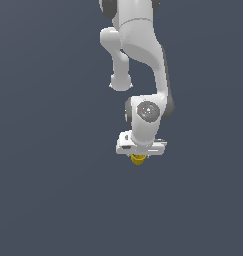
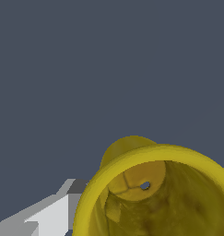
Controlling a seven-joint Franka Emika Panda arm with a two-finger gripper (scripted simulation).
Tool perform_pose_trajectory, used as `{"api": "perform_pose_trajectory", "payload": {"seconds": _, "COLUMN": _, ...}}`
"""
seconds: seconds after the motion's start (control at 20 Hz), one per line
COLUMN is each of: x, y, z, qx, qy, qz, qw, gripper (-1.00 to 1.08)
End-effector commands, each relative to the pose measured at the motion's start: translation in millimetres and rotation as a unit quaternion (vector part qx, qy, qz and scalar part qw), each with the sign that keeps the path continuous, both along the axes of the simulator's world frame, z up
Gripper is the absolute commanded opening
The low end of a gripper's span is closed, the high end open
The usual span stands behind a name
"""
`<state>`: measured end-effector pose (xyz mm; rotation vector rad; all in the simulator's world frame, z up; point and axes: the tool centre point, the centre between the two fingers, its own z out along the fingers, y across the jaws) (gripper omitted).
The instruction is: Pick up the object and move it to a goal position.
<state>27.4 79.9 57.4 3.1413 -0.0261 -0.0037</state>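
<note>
Object [image 1: 138, 159]: a small yellow cup-shaped cylinder, sitting directly under the white gripper [image 1: 139, 156] in the exterior view, where its open rim and part of its inside peek out below the gripper body. No brand, label or writing can be read on it or on the arm.

The wrist view shows more than the exterior view does: the object [image 2: 155, 193] seen close and from above, with a thick rounded rim, a hollow inside, mottled yellow-brown walls and a small dark hole in its floor. A narrower yellow part shows beyond the rim. Beside the rim, one of the pale grey fingers [image 2: 58, 209] stands touching or just beside the outer wall; the other is out of the picture.

The exterior view alone gives the arm [image 1: 143, 60]: white links coming down from the top edge, a round grey joint cap above the gripper, and the gripper pointing downward. The fingers themselves are hidden there behind the gripper body, so whether they clamp the object or merely stand around it cannot be told.

Everything lies against a plain dark blue-grey surface [image 1: 43, 200], with no edge or corner in sight.
</note>
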Motion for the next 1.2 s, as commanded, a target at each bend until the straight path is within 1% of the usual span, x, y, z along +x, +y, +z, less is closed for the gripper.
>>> {"api": "perform_pose_trajectory", "payload": {"seconds": 0.0, "x": -3, "y": -7, "z": 9, "qx": 0.0, "qy": -0.001, "qz": 0.0, "qw": 1.0, "gripper": -1.0}}
{"api": "perform_pose_trajectory", "payload": {"seconds": 0.3, "x": -18, "y": -35, "z": 42, "qx": 0.0, "qy": -0.001, "qz": 0.0, "qw": 1.0, "gripper": -1.0}}
{"api": "perform_pose_trajectory", "payload": {"seconds": 0.85, "x": -54, "y": -105, "z": 125, "qx": 0.001, "qy": -0.001, "qz": 0.0, "qw": 1.0, "gripper": -1.0}}
{"api": "perform_pose_trajectory", "payload": {"seconds": 1.15, "x": -66, "y": -130, "z": 155, "qx": 0.001, "qy": -0.001, "qz": 0.0, "qw": 1.0, "gripper": -1.0}}
